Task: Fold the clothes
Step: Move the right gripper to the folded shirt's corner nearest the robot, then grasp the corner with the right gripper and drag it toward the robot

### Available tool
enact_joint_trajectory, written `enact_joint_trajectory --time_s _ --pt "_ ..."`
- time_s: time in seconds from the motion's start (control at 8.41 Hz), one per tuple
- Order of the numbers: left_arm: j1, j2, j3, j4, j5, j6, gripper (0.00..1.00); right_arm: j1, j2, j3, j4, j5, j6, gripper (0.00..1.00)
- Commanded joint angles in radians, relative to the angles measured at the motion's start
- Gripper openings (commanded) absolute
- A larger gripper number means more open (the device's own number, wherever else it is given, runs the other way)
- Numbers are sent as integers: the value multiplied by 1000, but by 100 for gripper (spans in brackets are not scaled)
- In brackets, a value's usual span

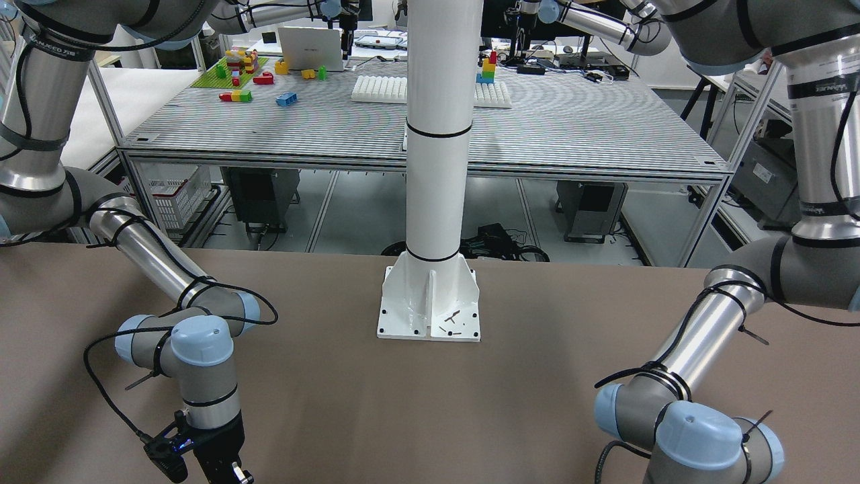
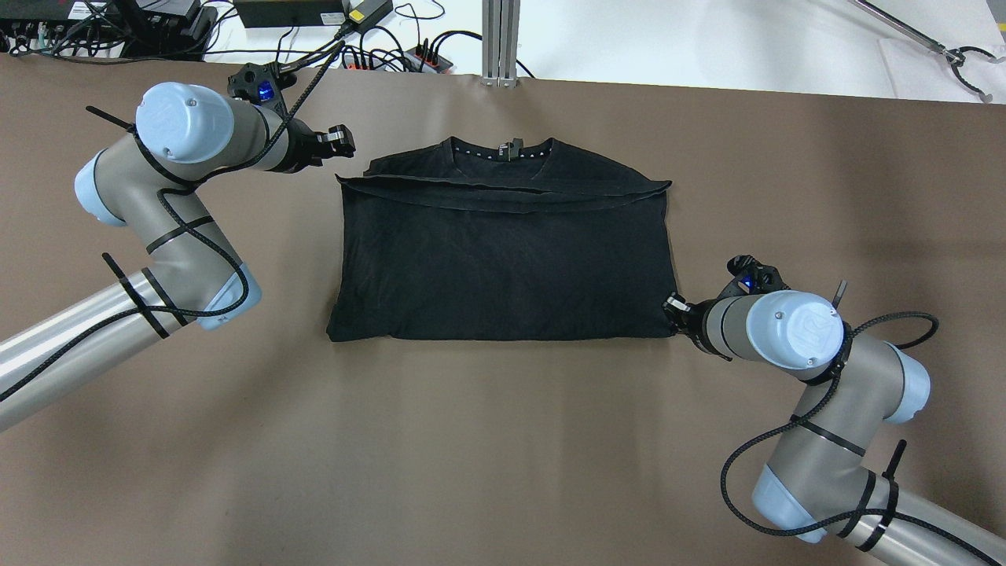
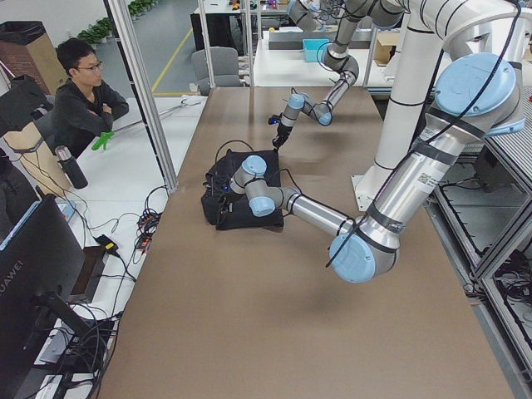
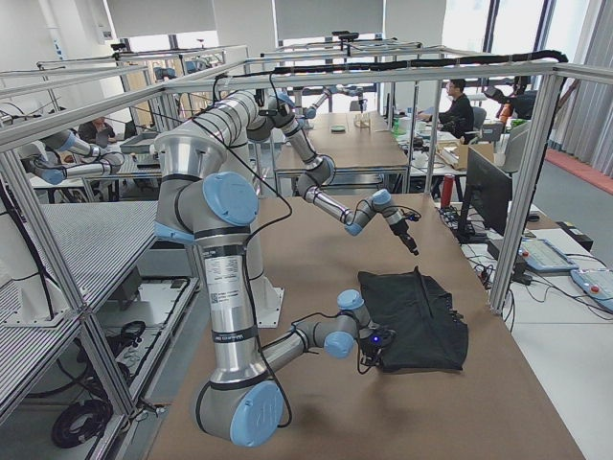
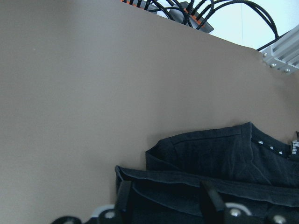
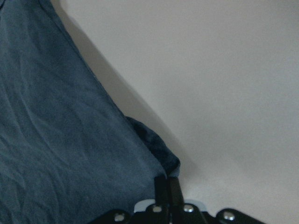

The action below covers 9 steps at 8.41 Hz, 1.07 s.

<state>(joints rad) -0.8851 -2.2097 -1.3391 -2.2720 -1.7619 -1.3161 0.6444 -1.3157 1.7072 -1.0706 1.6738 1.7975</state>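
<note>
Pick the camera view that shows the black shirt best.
The overhead exterior view: the black shirt lies fully in frame, collar and folded edges clear. The side views show it small, partly behind an arm; the wrist cameras catch only corners; the front-facing view misses it.

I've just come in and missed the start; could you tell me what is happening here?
Two robot arms are folding a thin black fabric shirt on the brown table. The right pincer is closed on its near right corner; the left pincer hangs open beside the far left corner.
</note>
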Motion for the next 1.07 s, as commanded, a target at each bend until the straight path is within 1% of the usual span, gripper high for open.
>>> enact_joint_trajectory --time_s 0.0,0.12,0.24,0.36,0.48,0.59,0.71,0.83,0.95 --pt "0 7 -24 2 1 -2 59 -37 -113 180 -14 12 57 0" --pt "0 8 -28 3 -1 0 59 -117 -190 313 -23 17 104 0" --pt "0 8 -29 3 -2 -2 59 -202 -215 416 -82 50 111 0" --pt "2 7 -29 3 -8 -2 58 -259 -230 481 -138 146 109 0" --pt "2 2 -29 5 -13 0 58 -296 -259 523 -135 306 97 0" --pt "3 -8 -34 9 -14 -2 58 -325 -263 531 -134 439 94 0" --pt "6 -13 -52 12 -14 -5 58 -380 -261 531 -132 463 94 34" --pt "9 -13 -61 14 -31 -15 58 -402 -254 528 -132 454 94 90" --pt "6 -5 -67 11 -56 -17 59 -394 -248 528 -130 452 94 95"
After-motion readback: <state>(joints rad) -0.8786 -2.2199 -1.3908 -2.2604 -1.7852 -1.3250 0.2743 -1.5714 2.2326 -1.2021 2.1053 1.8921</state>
